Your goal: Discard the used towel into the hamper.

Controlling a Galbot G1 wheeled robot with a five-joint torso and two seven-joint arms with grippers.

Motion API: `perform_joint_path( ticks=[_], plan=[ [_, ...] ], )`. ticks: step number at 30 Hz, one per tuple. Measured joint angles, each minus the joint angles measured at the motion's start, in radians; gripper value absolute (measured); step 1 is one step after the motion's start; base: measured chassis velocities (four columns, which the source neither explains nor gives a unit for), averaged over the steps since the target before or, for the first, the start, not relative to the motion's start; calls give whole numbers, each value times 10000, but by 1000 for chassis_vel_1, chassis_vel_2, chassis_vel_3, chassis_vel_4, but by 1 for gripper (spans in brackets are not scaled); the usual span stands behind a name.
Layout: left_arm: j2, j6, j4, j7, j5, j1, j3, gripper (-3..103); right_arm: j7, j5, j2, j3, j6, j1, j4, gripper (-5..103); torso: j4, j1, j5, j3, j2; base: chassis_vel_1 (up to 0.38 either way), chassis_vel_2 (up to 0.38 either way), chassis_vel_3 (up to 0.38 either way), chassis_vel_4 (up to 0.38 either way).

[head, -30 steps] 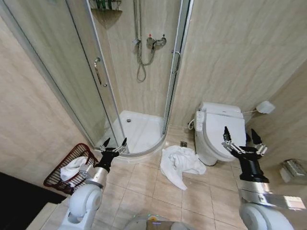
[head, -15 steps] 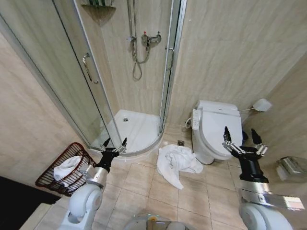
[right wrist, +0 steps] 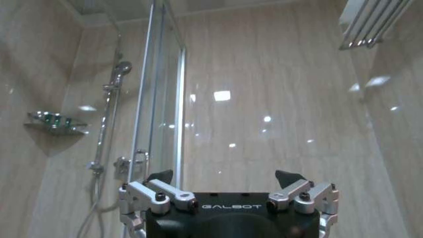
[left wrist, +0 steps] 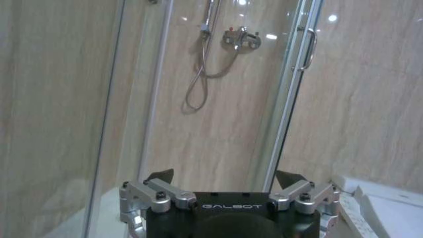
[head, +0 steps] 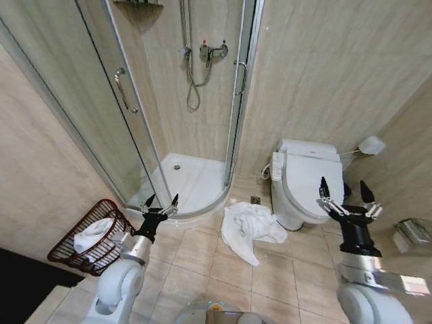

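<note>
Our left end effector and right end effector both hang spread wide, holding nothing. We see the crumpled white towel on the tiled floor between them, and the dark red-brown wire hamper at far left.

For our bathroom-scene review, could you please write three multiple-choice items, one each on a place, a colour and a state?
1. Where does the white towel lie?
A. On the floor tiles between shower and toilet
B. On the toilet lid
C. Inside the shower tray

2. What colour is the hamper?
A. Bright blue
B. Dark red-brown
C. Yellow

3. How are the left gripper and right gripper?
A. Both shut on cloth
B. Left open, right shut
C. Both open and empty

Answers: 1 A, the towel is crumpled on the tiles beside the toilet. 2 B, its wire lattice is red-brown. 3 C, both show spread fingers holding nothing.
</note>
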Motion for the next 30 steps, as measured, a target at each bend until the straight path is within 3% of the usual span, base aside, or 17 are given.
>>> perform_joint_path(
  ticks=[5, 18, 21, 30],
  plan=[
    [0, 0, 0, 0, 0, -1, 0, 100, 681, -431, -107, 3, 81, 231, -9, 100, 0, -94, 0, -141, -233, 0, 0, 0, 0],
    [0, 0, 0, 0, 0, 0, 0, 100, 2171, -1617, -10, -415, -642, 106, 367, 100, 0, -340, 0, -463, -802, 0, 0, 0, 0],
    [0, -1, 0, 0, 0, 0, 0, 100, 2420, -1913, 28, -417, -388, -150, 124, 100, 0, -417, -1, -569, -982, 0, 0, 0, 0],
    [0, 0, 0, 0, 0, 0, 0, 100, 1995, -1587, 297, 1, 1020, -637, -733, 100, -1, -603, -2, -818, -1419, 0, 0, 0, 0]
  ],
)
